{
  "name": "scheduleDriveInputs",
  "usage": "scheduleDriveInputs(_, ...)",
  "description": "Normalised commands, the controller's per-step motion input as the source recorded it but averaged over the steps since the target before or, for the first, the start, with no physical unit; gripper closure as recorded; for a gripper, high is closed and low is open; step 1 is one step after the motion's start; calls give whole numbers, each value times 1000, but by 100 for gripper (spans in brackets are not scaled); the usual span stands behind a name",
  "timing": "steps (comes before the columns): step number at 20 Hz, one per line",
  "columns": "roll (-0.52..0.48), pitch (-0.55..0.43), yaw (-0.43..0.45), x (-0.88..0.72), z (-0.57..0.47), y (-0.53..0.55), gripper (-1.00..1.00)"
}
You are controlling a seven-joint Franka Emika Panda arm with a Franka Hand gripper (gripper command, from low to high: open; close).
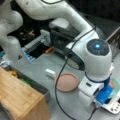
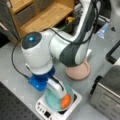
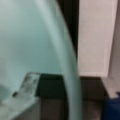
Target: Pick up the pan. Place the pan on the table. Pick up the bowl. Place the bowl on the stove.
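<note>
My own white arm [image 1: 75, 30] blocks most of what matters. In a front view its wrist below the big round joint with the blue light [image 1: 98, 47] covers nearly all of the small square white cooktop with the black glass top [image 1: 113, 106], leaving only a corner with buttons at that view's bottom right, and only a sliver of the light teal round bowl [image 1: 115, 86] shows beside it.

The broad flat light-grey tabletop [image 1: 40, 68] spreads under everything. A wooden block-like counter [image 1: 17, 97] fills a front view's bottom left, and a large silver toaster oven [image 2: 107, 96] is cut off at a front view's right edge. Behind the table the room is dark and cluttered — I cannot make out what stands there.

The round shallow pinkish-brown pan [image 1: 67, 82] sits flat on the table, its short pale handle [image 1: 50, 73] pointing to a front view's left; in a front view my arm hides the pan's [image 2: 80, 71] upper part. It lies just beside the stove [image 2: 75, 98], apart from it.

The bowl [image 2: 53, 98] rests on the stove's black top with an orange thing [image 2: 65, 100] inside. My gripper [image 2: 60, 93] reaches down into the bowl, a pale finger [image 2: 56, 87] lying over the rim side; I cannot tell whether I am clenched on the rim or released. In the wrist view the bowl's teal wall [image 3: 30, 37] fills the left half, a blurred fingertip [image 3: 25, 85] against it.
</note>
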Motion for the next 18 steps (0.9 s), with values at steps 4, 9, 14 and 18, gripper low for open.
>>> scheduleDriveInputs(4,-248,-189,44,-270,-152,27,-100)
scheduleDriveInputs(9,-233,-192,46,-272,-100,20,-100)
scheduleDriveInputs(14,-222,-188,56,-311,-49,-18,-100)
scheduleDriveInputs(18,-222,-170,63,-338,-18,-24,-100)
